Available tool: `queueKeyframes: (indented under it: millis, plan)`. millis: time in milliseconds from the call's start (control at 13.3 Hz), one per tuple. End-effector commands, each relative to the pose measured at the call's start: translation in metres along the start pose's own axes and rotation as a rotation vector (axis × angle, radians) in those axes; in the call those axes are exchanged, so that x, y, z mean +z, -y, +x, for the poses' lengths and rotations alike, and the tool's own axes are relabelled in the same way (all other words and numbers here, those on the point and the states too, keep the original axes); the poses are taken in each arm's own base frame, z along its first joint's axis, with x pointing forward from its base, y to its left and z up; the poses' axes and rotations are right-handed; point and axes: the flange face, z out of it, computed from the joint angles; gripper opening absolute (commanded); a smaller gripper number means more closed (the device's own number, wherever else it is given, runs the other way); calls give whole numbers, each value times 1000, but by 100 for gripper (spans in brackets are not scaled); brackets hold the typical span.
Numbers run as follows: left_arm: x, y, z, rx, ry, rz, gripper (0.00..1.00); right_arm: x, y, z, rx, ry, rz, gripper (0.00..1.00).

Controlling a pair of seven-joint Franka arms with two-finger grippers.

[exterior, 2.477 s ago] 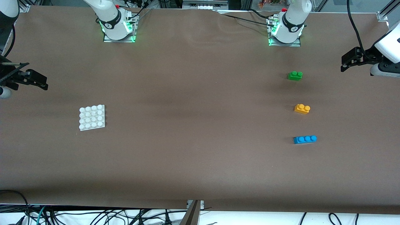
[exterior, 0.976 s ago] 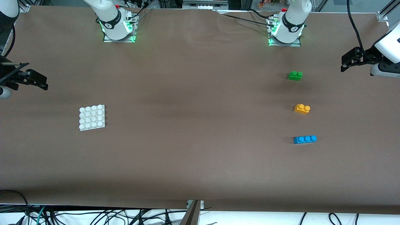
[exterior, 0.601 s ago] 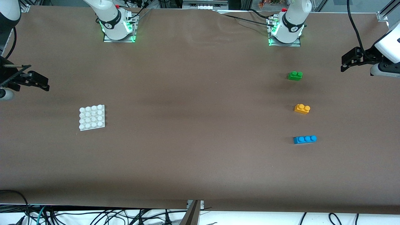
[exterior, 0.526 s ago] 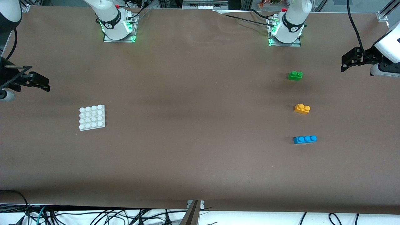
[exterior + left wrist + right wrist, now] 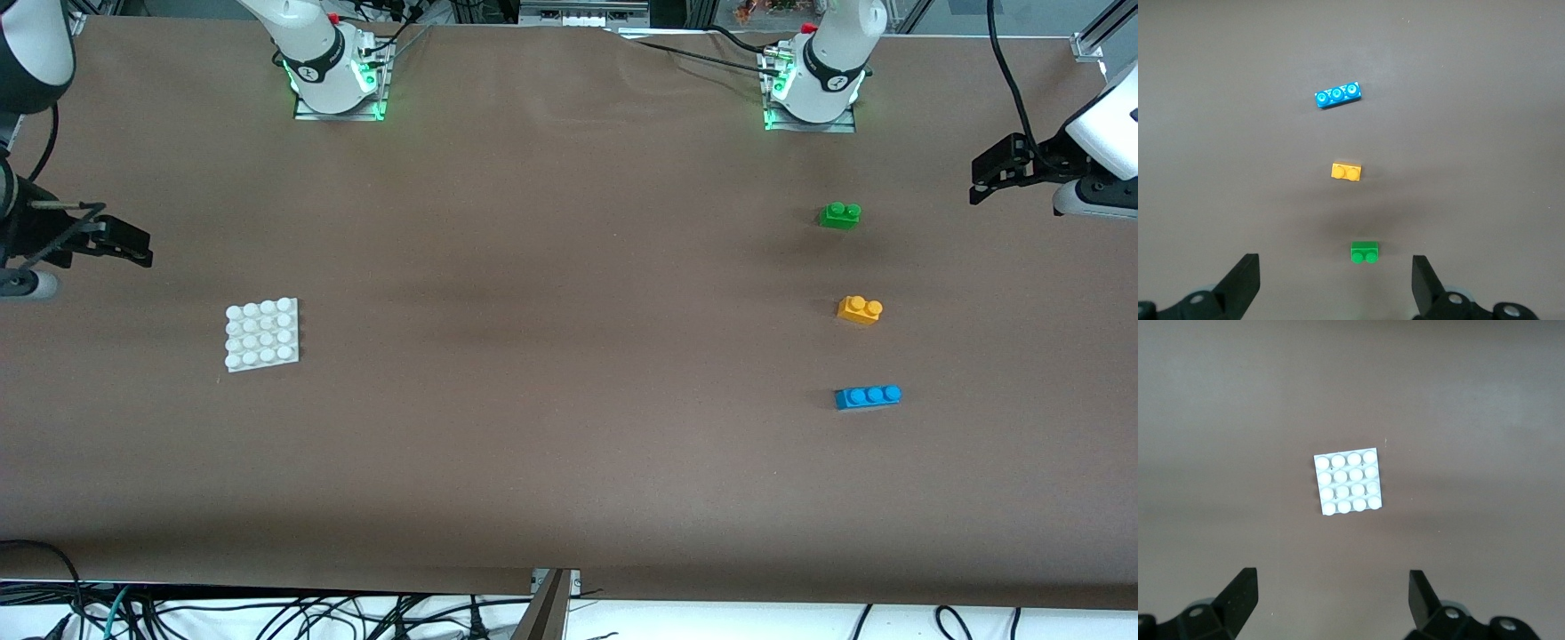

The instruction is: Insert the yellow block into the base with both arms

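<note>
Under left gripper [image 5: 1331, 287] spread, yellow block [image 5: 1346, 172], under right gripper [image 5: 1331, 603] spread, base [image 5: 1347, 482]

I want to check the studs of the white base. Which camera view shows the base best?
The right wrist view shows the base best: it looks down on it, large, with all sixteen studs countable. The front view shows the base smaller, toward the right arm's end of the table. The left wrist view does not show it.

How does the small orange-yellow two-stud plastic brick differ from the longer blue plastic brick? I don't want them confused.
The orange-yellow two-stud brick has two studs; the longer blue brick has three. The blue brick lies nearer the front camera. Both rest studs-up on the brown table, untouched.
</note>
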Motion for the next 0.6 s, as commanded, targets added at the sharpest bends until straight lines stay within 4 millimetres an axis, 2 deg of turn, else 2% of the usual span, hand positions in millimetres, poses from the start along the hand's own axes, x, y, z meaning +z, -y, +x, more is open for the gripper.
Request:
queueKeyframes:
  millis: [0,300,526]
  plan:
    - [-6,0,2,-12,0,-8,100,29,-6,15,6,32,-3,100]
    - [-6,0,2,-12,0,-8,100,84,-20,39,27,70,-3,100]
    - [-6,0,2,-12,0,-8,100,131,-28,45,41,79,-7,100]
